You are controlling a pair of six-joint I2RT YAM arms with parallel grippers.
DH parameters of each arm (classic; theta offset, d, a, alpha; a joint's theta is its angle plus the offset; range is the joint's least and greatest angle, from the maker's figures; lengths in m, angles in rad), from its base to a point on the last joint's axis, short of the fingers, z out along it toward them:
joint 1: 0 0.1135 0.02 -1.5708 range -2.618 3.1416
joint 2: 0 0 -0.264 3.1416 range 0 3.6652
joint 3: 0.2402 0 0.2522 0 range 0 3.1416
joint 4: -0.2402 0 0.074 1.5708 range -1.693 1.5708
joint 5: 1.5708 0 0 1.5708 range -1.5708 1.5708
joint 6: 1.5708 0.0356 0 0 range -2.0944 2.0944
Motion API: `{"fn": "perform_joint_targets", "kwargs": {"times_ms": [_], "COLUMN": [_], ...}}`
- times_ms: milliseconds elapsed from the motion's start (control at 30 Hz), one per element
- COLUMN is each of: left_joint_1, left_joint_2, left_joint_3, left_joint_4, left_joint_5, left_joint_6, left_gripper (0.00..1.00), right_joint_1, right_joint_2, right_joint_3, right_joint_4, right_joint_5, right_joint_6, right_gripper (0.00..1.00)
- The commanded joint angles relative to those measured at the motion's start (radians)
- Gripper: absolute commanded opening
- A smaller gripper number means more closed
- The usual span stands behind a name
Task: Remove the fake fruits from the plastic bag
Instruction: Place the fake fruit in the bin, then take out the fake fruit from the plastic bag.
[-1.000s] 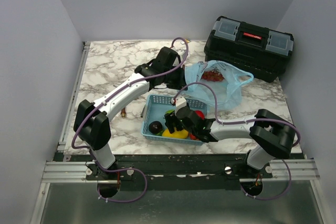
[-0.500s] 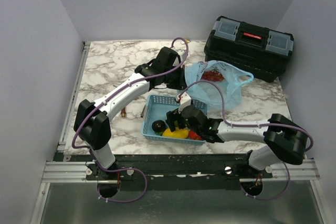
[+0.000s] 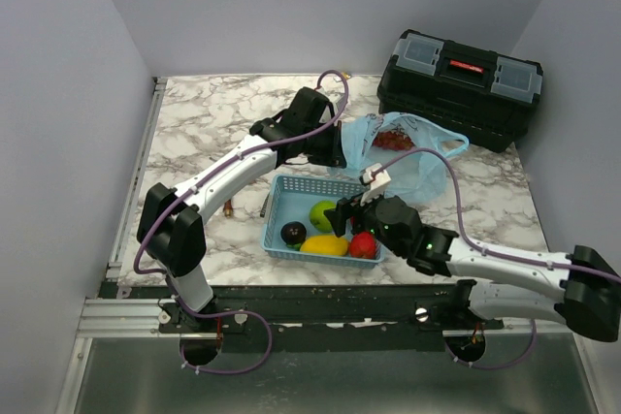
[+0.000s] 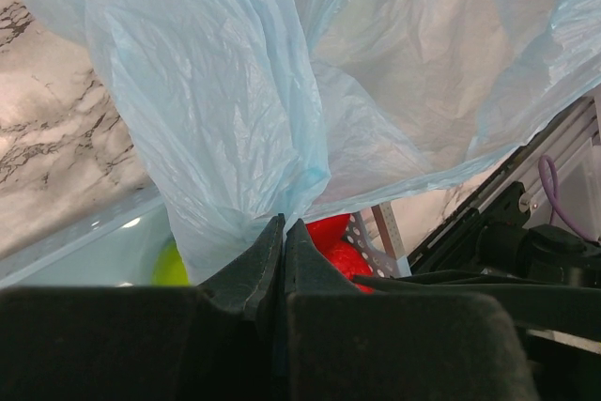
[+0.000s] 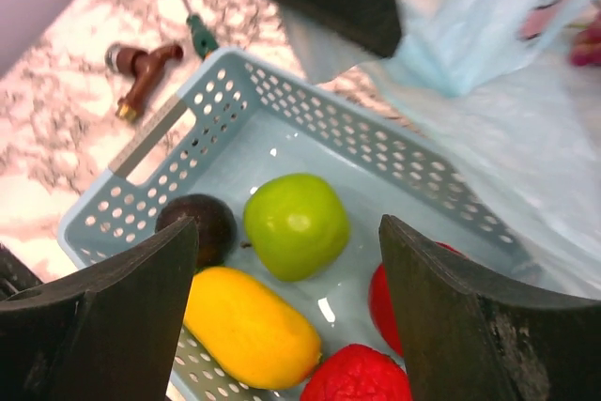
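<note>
While L fingers are closed on a fold of the plastic bag, R fingers stand spread & empty above the basket, which sits at the centre of the worktop's near edge. Basket contents: green apple, yellow fruit, two red fruits, dark plum. Bag lies just beyond basket, twd. right edge; grape bunch visible inside it. Toolbox: far-right corner.

We found the basket just before the plastic bag, the toolbox behind the bag; fake fruits lay in the basket.
</note>
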Motion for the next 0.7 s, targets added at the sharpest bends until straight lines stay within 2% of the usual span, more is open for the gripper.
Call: {"fn": "perform_joint_targets", "kwargs": {"times_ms": [0,167,300,467,567,667], "left_joint_1": [0.007,0.006,0.005,0.004,-0.003,-0.024], "left_joint_2": [-0.001,-0.004,-0.006,-0.019,-0.027,-0.029], "left_joint_3": [-0.010,-0.008,-0.012,-0.035,-0.049,-0.064], "left_joint_4": [0.022,0.027,0.031,0.045,0.056,0.067], "left_joint_5": [0.020,0.028,0.038,0.047,0.054,0.059], "left_joint_6": [-0.012,-0.019,-0.026,-0.041,-0.052,-0.062], "left_gripper": [0.00,0.00,0.00,0.00,0.00,0.00], "right_joint_1": [0.004,0.002,-0.033,-0.162,-0.284,-0.343], "right_joint_2": [-0.141,-0.244,-0.209,-0.116,-0.062,0.001], "right_joint_3": [-0.035,-0.031,0.015,0.092,0.141,0.200], "right_joint_4": [-0.120,-0.211,-0.288,-0.327,-0.323,-0.311], "right_joint_5": [0.171,0.347,0.425,0.331,0.199,0.124], "right_joint_6": [0.044,0.103,0.145,0.174,0.193,0.181], "right_gripper": [0.79,0.76,0.69,0.57,0.54,0.51]}}
